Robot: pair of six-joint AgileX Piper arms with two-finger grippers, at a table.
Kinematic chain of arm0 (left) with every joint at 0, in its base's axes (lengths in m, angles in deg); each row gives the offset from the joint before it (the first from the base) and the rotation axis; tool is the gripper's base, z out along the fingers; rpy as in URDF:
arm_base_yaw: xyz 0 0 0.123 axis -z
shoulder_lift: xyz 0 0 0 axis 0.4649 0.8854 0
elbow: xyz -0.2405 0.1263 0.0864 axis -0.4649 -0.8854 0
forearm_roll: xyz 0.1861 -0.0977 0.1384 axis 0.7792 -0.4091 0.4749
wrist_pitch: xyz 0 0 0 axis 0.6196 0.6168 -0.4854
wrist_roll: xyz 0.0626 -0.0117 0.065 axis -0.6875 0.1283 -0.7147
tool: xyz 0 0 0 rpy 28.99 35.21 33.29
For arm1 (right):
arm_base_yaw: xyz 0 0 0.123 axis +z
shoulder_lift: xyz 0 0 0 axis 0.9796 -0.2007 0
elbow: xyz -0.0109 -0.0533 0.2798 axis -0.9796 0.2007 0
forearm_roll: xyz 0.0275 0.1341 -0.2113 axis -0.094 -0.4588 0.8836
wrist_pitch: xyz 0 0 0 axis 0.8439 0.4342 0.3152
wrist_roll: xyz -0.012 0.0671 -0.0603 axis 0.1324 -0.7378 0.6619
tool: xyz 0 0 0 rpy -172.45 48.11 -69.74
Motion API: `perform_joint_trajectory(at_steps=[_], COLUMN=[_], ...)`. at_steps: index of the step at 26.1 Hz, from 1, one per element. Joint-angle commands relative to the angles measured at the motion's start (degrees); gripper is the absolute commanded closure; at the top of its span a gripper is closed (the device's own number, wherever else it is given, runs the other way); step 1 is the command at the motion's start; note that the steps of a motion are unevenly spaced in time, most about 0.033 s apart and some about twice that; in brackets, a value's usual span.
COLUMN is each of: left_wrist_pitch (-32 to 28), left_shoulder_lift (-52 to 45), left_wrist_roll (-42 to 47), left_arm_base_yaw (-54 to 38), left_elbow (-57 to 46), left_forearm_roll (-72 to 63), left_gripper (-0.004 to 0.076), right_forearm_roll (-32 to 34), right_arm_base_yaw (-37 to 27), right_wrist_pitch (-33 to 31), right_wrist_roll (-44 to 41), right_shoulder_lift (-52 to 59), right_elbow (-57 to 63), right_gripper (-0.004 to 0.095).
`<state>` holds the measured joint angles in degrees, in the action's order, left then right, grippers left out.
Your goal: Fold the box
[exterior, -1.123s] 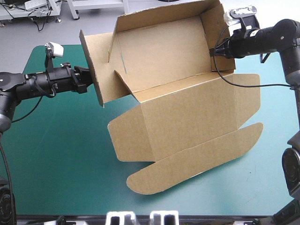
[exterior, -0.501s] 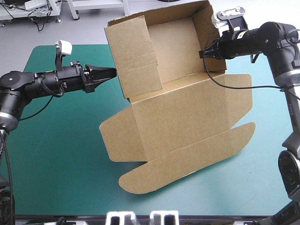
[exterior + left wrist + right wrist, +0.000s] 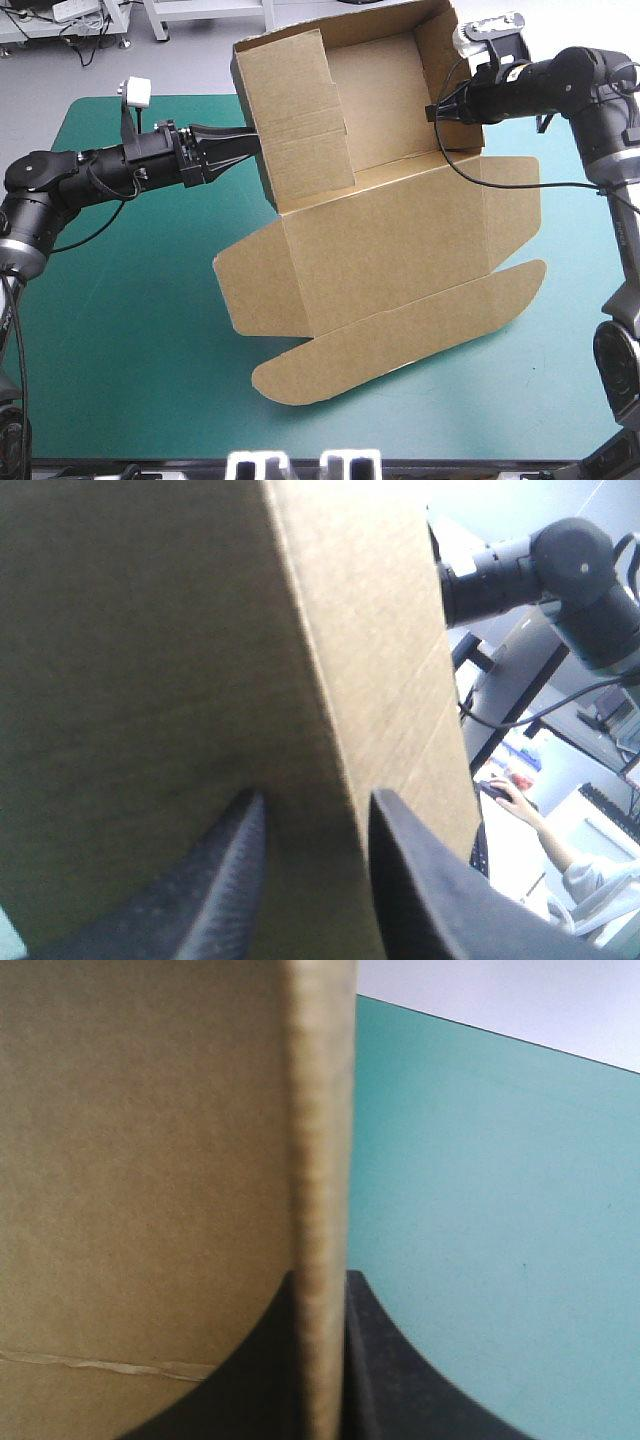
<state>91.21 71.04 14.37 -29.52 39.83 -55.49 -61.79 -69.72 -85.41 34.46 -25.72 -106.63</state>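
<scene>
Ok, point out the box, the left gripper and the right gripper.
box (image 3: 390, 250): high view, flat middle panel.
left gripper (image 3: 249, 141): high view, between its jaws.
right gripper (image 3: 436, 112): high view, between its jaws.

A: Left arm (image 3: 85, 172)?
B: Stretched level, pointing inward. Left gripper (image 3: 315, 815) fingers stood slightly parted.
A: Right arm (image 3: 585, 85)?
B: Bent at the elbow, wrist level. Right gripper (image 3: 320, 1295) pinched the box (image 3: 140, 1160) wall.

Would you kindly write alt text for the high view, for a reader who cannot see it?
A brown box stands half-formed on the teal-green table, far walls raised, lid flat toward the near edge. The right end effector grips its right wall; the left end effector reaches its left wall.
</scene>
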Motion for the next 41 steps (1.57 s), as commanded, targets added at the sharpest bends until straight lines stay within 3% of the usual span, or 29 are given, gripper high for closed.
perform_joint_trajectory(at_steps=[1, 5, 9, 11, 14, 18, 23, 33, 36, 41], left_wrist_pitch=[4.2, 2.4, -0.7, -6.6, -19.0, -30.5, -38.8, -36.7, -34.1, -35.7], left_shoulder_lift=[-1.9, -1.9, -1.9, -1.9, -1.9, -1.9, -1.9, -1.9, -1.9, -1.9], left_wrist_roll=[0.5, 1.5, 1.5, 2.4, 12.1, 20.5, 35.3, 67.9, 69.6, 69.6], left_arm_base_yaw=[0.5, 0.5, 1.6, 3.4, 7.6, 11.9, 16.4, 16.8, 16.8, 16.9], left_elbow=[2.0, 2.0, 2.0, 2.0, 2.7, 3.7, 5.3, 5.4, 5.4, 5.4], left_forearm_roll=[-7.9, -6.3, -5.2, -1.3, 15.2, 23.0, 40.3, 74.2, 76.7, 73.9], left_gripper=[0.036, 0.0361, 0.0361, 0.0361, 0.0361, 0.0361, 0.0367, 0.0367, 0.0367, 0.0367], right_forearm_roll=[-2.4, -2.4, 3.1, 3.9, 5.0, 5.3, 5.0, 1.2, -1.8, -6.7], right_arm_base_yaw=[0.1, 0.1, 2.9, 4.6, 6.7, 7.8, 9.9, 10.3, 10.3, 10.3], right_wrist_pitch=[3.8, 3.8, 4.2, 5.2, 6.9, 6.7, 6.7, 6.0, 6.4, 6.5], right_wrist_roll=[-0.7, -1.1, -3.6, -4.6, -7.0, -8.8, -9.3, -8.8, -7.1, -3.9], right_shoulder_lift=[2.8, 2.8, 2.6, 2.2, 1.5, 0.4, -0.8, -0.8, -0.8, -0.8], right_elbow=[-1.7, -1.7, -1.7, -1.7, -1.7, -1.7, -1.7, -1.7, -1.7, -1.7], right_gripper=[0.0924, 0.0924, 0.0924, 0.0924, 0.0925, 0.0925, 0.0925, 0.0925, 0.0925, 0.0925])
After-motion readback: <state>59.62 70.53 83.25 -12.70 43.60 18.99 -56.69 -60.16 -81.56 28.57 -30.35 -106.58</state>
